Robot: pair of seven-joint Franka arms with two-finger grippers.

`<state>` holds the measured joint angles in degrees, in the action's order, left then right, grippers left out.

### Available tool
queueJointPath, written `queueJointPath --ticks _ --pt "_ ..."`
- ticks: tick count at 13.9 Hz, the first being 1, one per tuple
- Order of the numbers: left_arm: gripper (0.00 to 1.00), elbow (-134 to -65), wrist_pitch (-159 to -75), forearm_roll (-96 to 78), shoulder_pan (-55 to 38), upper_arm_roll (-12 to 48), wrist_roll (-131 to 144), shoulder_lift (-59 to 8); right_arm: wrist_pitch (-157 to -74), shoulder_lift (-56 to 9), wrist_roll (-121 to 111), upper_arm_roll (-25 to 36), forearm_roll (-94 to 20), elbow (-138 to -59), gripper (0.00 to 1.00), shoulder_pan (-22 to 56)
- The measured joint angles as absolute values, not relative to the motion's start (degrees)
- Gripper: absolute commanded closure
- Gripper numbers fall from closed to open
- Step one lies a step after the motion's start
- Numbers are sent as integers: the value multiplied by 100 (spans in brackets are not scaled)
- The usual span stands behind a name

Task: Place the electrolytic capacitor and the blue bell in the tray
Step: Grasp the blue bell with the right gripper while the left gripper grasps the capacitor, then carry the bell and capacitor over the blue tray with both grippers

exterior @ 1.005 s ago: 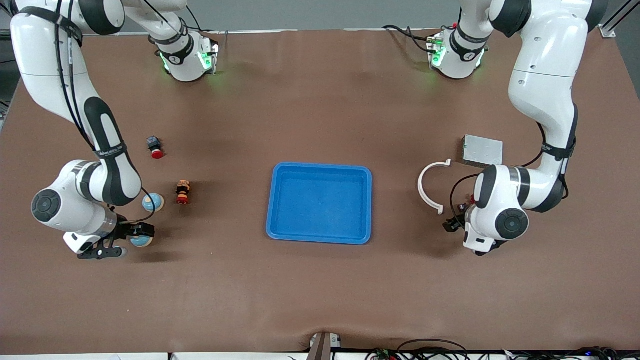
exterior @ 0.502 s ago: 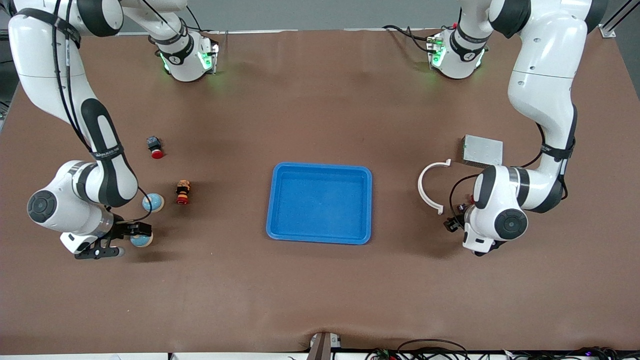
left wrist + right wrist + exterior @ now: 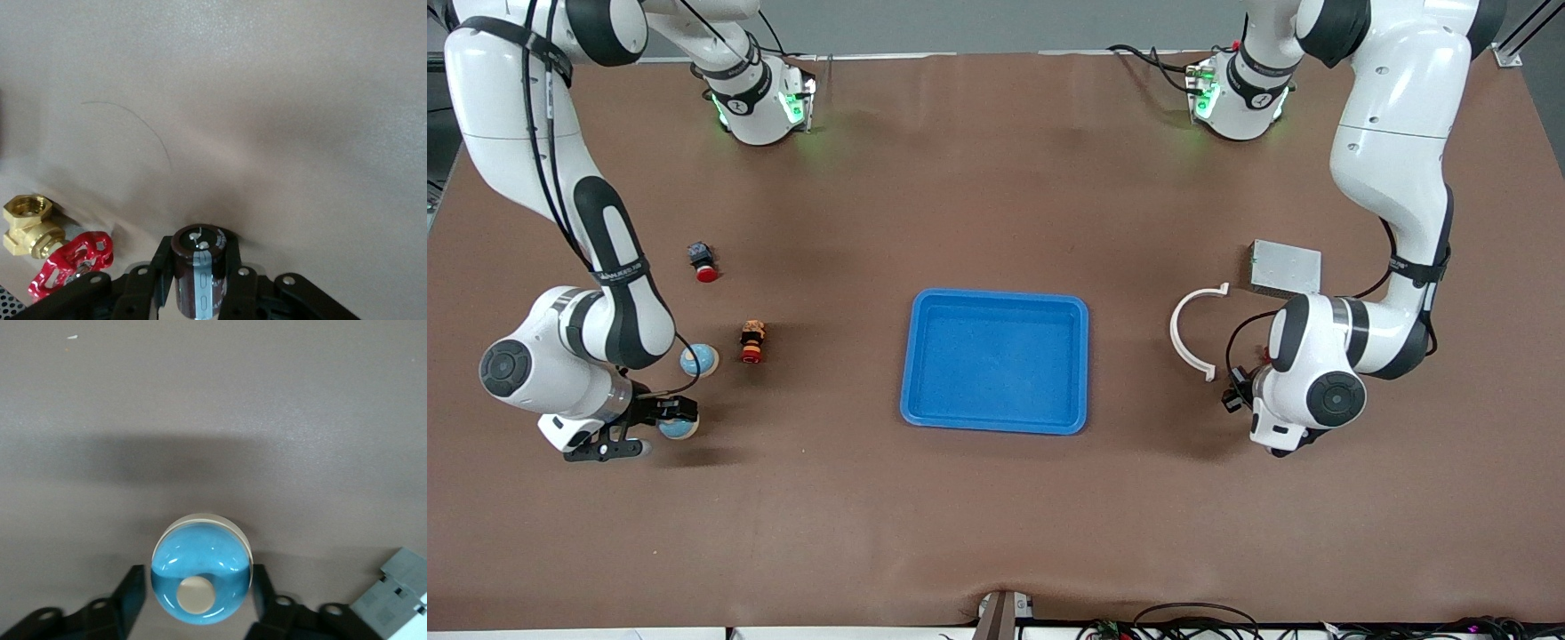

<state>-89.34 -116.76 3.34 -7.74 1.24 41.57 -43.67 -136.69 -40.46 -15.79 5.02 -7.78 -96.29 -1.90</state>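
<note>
Right gripper (image 3: 198, 603) is closing around blue bell (image 3: 201, 570) low over table toward right arm's end. Left gripper (image 3: 197, 273) grips electrolytic capacitor (image 3: 197, 270) toward left arm's end, beside brass valve (image 3: 47, 250). Tray (image 3: 996, 298) mid-table, well apart from both.

The right gripper (image 3: 660, 420), closing around the blue bell (image 3: 677, 428), has been shifted slightly toward nine o'clock in the front view.
</note>
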Motion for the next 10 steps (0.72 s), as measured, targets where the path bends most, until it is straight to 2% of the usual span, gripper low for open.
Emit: queueJointPath --ticks 5,10 --pt "98 -8725 -11657 334 -763 120 4257 -4303 -13504 -4054 -1481 478 -778 -9549 100 -125" --pt "98 -8599 -11221 258 -768 212 4299 -3701 -11670 -3984 -977 471 -780 -8463 100 39"
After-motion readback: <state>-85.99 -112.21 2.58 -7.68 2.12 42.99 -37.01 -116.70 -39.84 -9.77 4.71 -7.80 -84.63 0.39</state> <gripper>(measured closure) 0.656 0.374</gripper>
